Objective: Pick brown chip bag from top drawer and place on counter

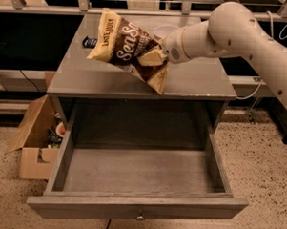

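The grey table (pixel 192 82) stands above the open top drawer (pixel 141 171). The claw (pixel 158 57) grips the brown chip bag (pixel 125 44) tilted above the table's middle. If it is released so high, the bag may slide off the table's front edge.

brown chip bag (pixel 122 43) tilted over worktop (pixel 197 79) upper centre, hand (pixel 154 58) gripping its right end, top drawer (pixel 139 208) open below

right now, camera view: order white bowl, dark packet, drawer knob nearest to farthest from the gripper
The gripper, over the counter, holds the brown chip bag.
1. white bowl, just behind
2. dark packet, counter's left
3. drawer knob, low front
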`<state>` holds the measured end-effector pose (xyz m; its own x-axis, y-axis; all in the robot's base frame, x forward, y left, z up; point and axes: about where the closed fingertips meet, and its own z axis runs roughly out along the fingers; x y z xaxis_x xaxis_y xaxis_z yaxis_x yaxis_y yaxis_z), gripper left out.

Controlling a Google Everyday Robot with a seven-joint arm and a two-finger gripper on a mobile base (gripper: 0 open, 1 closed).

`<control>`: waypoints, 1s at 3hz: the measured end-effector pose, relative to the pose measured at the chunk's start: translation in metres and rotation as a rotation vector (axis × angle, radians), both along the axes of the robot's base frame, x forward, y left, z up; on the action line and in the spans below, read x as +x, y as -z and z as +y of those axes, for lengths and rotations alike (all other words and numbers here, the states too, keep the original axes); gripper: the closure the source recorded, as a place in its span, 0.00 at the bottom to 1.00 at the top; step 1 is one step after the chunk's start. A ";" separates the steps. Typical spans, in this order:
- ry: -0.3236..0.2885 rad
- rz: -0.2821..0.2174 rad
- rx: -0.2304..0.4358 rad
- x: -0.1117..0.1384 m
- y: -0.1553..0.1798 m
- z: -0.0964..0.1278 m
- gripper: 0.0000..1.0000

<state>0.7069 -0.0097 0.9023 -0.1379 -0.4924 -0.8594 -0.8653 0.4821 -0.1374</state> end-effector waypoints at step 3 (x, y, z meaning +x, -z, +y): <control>0.080 0.129 -0.026 0.042 0.038 -0.001 0.52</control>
<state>0.7494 -0.0109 0.8638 -0.2856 -0.4975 -0.8191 -0.8358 0.5475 -0.0411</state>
